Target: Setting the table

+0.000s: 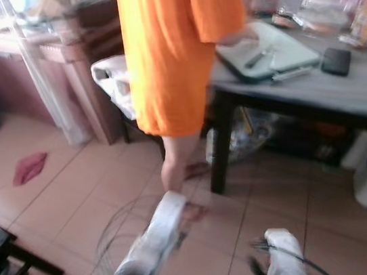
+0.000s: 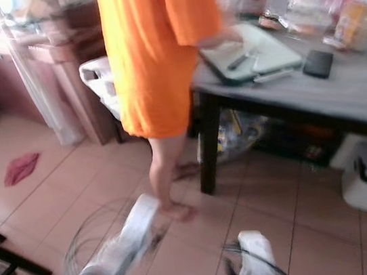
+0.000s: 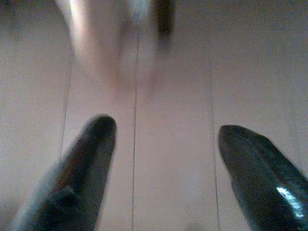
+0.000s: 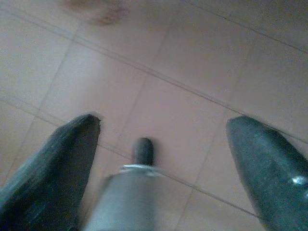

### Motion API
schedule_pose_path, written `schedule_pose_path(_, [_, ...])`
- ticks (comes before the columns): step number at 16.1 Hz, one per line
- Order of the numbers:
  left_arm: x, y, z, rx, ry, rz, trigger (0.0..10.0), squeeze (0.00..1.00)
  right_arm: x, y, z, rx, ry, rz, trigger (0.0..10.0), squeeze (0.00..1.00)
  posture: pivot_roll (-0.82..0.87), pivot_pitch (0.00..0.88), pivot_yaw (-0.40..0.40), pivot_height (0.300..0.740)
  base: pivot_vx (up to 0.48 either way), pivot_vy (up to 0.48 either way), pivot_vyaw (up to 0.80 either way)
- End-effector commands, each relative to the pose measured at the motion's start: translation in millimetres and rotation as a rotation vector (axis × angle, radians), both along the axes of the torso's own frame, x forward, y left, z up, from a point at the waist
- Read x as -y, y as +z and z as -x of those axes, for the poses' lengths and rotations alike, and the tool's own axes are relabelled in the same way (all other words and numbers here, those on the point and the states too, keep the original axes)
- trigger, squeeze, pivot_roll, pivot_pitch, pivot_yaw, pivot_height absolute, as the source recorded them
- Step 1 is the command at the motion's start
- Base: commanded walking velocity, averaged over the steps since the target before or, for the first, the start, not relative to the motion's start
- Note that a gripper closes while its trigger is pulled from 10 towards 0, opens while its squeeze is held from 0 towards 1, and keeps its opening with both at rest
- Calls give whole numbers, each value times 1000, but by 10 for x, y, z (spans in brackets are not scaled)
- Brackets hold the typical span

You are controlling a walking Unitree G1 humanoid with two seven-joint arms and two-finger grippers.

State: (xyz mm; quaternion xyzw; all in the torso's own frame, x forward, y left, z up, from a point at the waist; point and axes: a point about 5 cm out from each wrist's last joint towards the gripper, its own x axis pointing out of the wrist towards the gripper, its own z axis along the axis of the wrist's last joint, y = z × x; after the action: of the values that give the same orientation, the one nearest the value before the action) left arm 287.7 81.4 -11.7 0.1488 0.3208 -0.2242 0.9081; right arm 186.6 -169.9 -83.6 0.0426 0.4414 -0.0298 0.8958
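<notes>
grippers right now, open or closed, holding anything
left gripper: open, empty, over the floor tiles.
right gripper: open, empty; a grey, dark-tipped object is beyond the fingers, not held.

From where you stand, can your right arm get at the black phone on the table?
Probably not. The right gripper hangs low over the floor tiles, open and empty, while the black phone lies far ahead on the table, with open floor between.

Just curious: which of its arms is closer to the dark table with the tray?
Right. The right gripper hangs over floor tiles below the grey-topped dark-legged table; the left gripper hangs further left, near the person's feet.
</notes>
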Motion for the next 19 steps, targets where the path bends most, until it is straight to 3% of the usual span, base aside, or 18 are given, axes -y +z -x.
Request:
schedule_pose_path(1, [-230,-376,407,-181,31,-66,10000,0,-12,31,-58,26,-3,-7,10000,0,104,28,-34,740,0,0,-788])
schedule_pose_path(5, [-375,-472,529,-229,-6,-150,10000,0,88,-38,105,-15,-25,20,10000,0,103,33,-31,740,0,0,-788])
schedule_pose_path(9, [-518,-533,618,-246,3,-182,10000,0,99,-65,171,-29,-38,28,10000,0,105,35,-27,740,0,0,-788])
schedule_pose_path(14, [-526,-546,644,-230,-27,-192,10000,0,73,-78,193,-39,-15,26,10000,0,110,39,-25,740,0,0,-731])
schedule_pose_path(19, [-521,-587,720,-263,-73,-191,10000,0,67,-120,288,-75,35,44,10000,0,114,44,-27,740,0,0,0])
